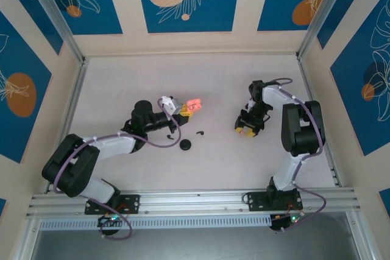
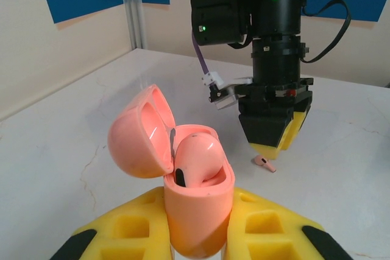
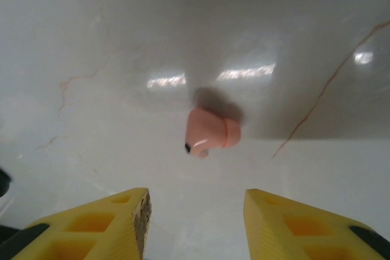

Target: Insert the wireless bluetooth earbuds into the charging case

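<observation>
Pale pink glossy plastic earbud [image 2: 198,159] sits in the open pink clamshell charging case [image 2: 196,208], lower centre, clamped by the left gripper [image 2: 195,232]. A second pink earbud [image 3: 210,133] lies mid-frame on the white table [image 3: 91,41] before the right gripper [image 3: 195,211], jaws part open, empty. Likely light, slick; pinch its rounded body.

The charging case [image 2: 198,211] looks like smooth pink plastic with a soft satin sheen, glossier inside its lid [image 2: 143,132]. The earbud [image 2: 198,156] seated in the case is the same smooth pink plastic, as is the second earbud [image 3: 210,132] lying beyond the case. The tabletop [image 3: 183,41] is glossy, pale and marble-veined, mirroring lights. The left claw [image 2: 196,235] and the right claw [image 3: 195,223] are matt yellow plastic with moulded hollows.
</observation>
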Robot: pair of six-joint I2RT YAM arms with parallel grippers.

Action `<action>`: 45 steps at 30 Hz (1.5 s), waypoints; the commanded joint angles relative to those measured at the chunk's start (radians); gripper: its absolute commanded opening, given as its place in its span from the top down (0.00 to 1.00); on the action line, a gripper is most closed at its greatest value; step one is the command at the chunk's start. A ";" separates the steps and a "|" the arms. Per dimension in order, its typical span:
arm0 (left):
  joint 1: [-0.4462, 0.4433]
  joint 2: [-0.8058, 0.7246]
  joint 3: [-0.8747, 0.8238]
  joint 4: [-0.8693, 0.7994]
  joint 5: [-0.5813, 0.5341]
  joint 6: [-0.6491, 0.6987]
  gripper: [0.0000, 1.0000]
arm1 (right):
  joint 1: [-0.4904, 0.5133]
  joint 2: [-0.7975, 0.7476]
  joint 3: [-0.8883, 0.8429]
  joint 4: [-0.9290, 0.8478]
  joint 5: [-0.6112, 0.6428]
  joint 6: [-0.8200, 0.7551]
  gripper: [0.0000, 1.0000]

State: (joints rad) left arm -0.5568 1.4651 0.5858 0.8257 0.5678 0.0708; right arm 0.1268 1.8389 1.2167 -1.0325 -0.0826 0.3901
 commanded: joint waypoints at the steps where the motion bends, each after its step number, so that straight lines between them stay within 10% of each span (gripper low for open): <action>1: -0.007 -0.002 -0.008 0.004 -0.003 0.020 0.88 | 0.000 0.027 0.042 -0.005 0.041 -0.020 0.55; 31: -0.006 -0.004 -0.014 -0.017 -0.015 0.028 0.87 | 0.027 0.108 0.048 0.035 0.053 -0.006 0.74; 45: -0.009 0.138 -0.006 0.174 0.008 -0.055 0.88 | 0.116 -0.231 -0.032 0.293 -0.064 0.088 0.74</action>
State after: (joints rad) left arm -0.5568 1.5921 0.5804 0.9039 0.5571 0.0452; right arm 0.2173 1.6875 1.2095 -0.8436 -0.0757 0.4355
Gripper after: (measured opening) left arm 0.182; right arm 0.258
